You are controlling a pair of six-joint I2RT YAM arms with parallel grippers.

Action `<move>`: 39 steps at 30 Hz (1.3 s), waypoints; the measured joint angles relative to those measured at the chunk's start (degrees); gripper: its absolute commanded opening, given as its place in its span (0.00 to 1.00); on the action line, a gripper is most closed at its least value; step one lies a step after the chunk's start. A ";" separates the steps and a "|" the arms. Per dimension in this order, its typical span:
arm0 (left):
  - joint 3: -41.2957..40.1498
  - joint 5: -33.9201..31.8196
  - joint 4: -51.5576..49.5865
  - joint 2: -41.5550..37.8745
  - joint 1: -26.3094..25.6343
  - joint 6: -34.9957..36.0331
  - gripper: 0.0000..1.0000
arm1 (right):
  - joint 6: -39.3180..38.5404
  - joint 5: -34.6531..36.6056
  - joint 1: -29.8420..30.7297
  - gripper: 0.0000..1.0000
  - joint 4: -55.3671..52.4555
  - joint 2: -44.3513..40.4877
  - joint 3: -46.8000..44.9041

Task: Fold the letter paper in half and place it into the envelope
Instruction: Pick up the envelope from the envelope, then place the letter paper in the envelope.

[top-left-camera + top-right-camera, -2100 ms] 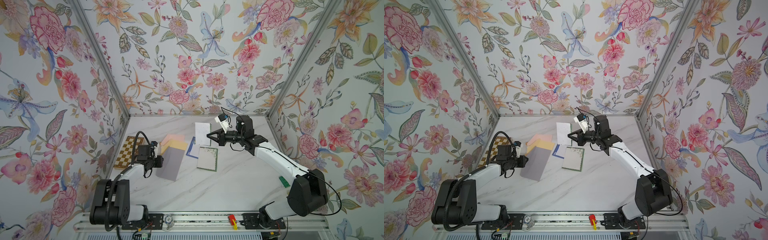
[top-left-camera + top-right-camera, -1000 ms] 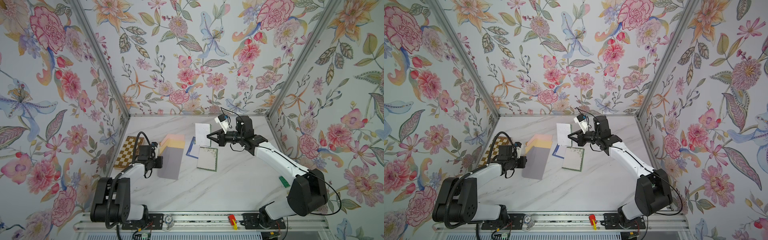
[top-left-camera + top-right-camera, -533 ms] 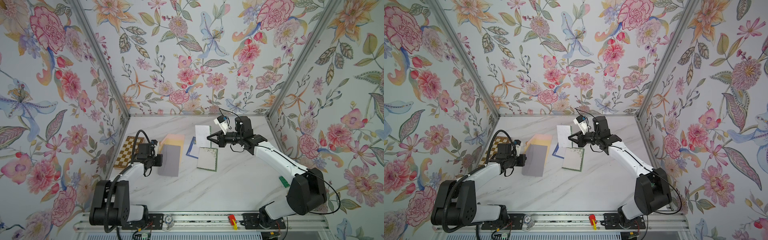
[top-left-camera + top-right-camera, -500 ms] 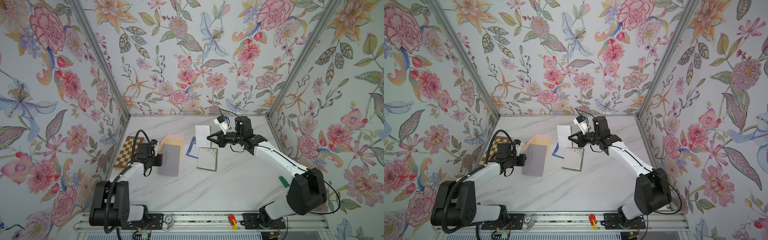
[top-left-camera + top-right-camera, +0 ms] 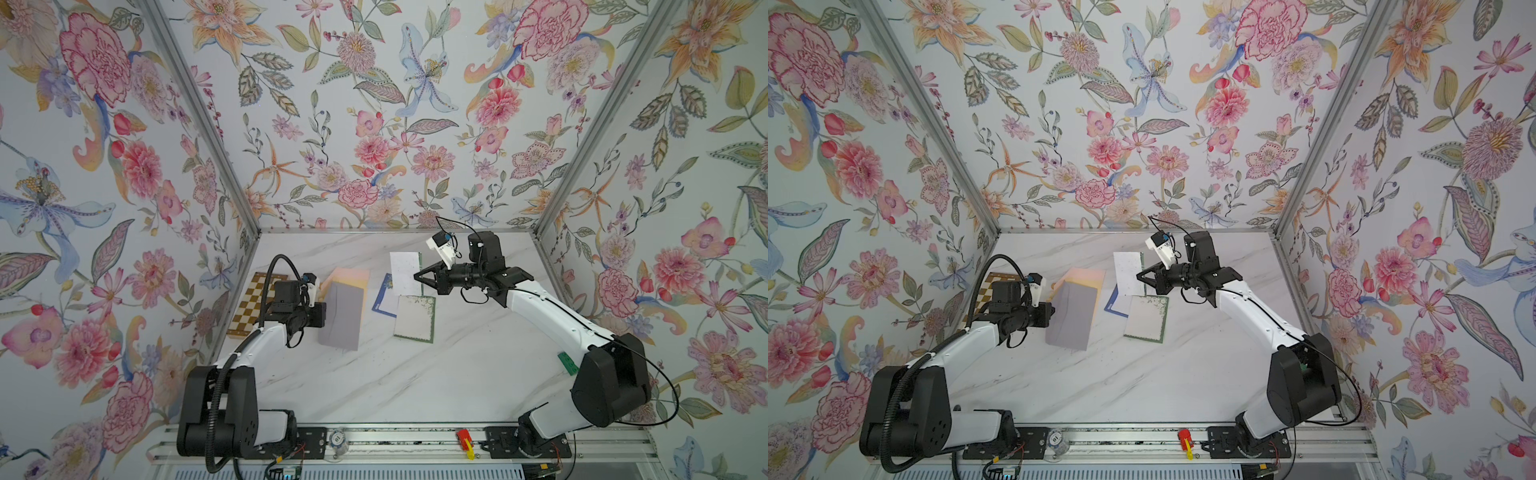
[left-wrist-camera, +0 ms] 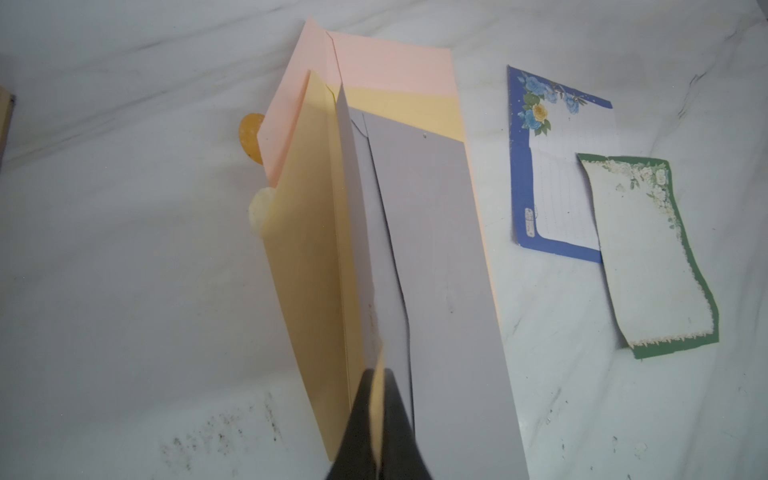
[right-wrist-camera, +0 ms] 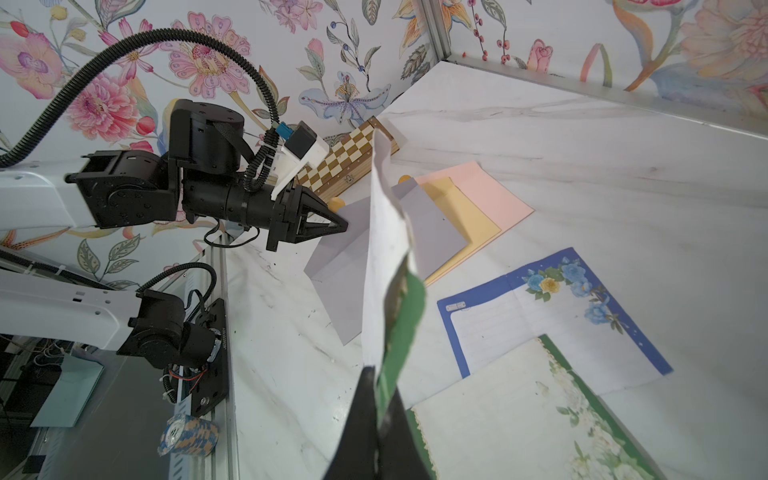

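Left pincer clamped on the flap of the grey envelope, tipping it up off the counter so the mouth gapes; right pincer clamped on the green-edged letter paper, which looks folded, held aloft near but apart from the envelope, I reckon ready for insertion

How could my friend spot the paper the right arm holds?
On the marble table, toward the back wall, find the right fingers. They pinch a white sheet with a green edge in midair; the blue-bordered sheet and green-bordered sheet beside it lie flat.
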 measured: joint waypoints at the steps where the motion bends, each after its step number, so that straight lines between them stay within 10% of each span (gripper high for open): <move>1: 0.55 0.26 -0.13 -0.11 -0.11 0.04 0.00 | -0.79 0.44 0.00 0.00 -0.81 0.37 0.83; 13: 6.75 2.36 -3.78 1.03 -5.64 3.72 0.00 | -12.55 6.14 0.31 0.00 -12.11 2.80 9.11; 22: 23.30 5.09 -11.87 12.96 -14.38 12.79 0.00 | -35.67 27.21 4.02 0.00 -24.50 8.66 21.79; 39: 39.85 16.13 -27.28 22.32 -15.50 23.65 0.00 | -73.31 40.50 6.34 0.00 -20.26 3.52 10.99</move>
